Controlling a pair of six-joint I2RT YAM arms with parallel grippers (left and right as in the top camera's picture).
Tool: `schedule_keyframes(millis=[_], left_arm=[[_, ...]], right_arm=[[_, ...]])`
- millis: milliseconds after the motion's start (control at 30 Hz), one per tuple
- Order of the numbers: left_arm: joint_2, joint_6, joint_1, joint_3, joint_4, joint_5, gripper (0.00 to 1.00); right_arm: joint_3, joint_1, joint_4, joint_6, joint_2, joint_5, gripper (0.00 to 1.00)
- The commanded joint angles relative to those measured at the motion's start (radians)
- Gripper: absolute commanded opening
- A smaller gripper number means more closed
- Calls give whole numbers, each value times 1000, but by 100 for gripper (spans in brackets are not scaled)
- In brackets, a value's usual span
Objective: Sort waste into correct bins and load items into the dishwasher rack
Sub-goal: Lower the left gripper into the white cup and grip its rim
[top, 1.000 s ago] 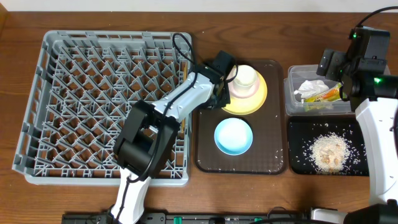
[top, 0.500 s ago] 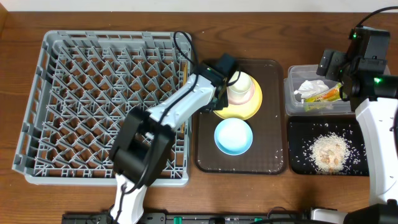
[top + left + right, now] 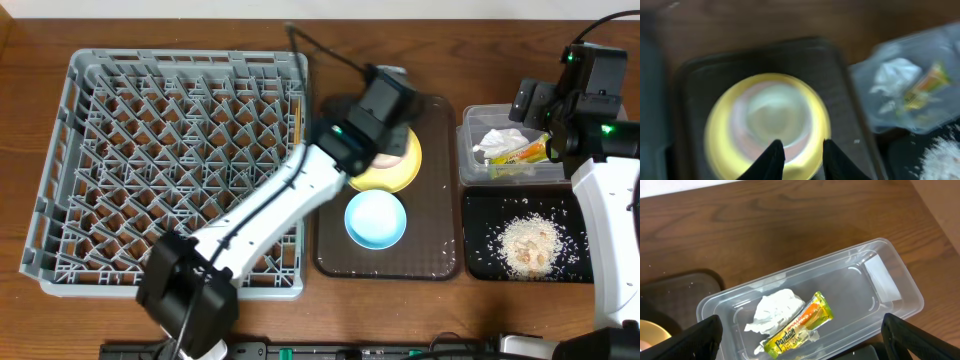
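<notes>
Brown wood of the desk fills the overhead view, and on it the sorting looks finished while the loading is hardly begun. At the upper right of the frame, the clear rectangular plastic tub holds the crumpled white paper tissue and the green-and-orange snack wrapper. Below it, the shallow black rectangular tray carries the pale rice-like crumbs.

No dish is seen in the large grey pegged dishwasher rack on the left. The round yellow plate, the cream cup standing on it and the light blue bowl below them all sit on the dark brown serving tray in the middle. The chopsticks cannot be made out with certainty.

The left claw is held above the cup and plate, its fingers narrowly apart with nothing seen between them, though the wrist view is blurred. The right claw is spread wide and empty over the tub.

Plate, cup and bowl are judged to be left for racking.
</notes>
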Motion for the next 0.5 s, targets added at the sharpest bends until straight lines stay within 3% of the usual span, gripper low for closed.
schedule_keyframes(millis=[0, 467], left_arm=[[46, 105, -25, -3, 50, -10, 29], [193, 178, -28, -4, 127, -10, 30]], right_arm=[[10, -5, -1, 9, -13, 2, 99], [10, -5, -1, 9, -13, 2, 99]])
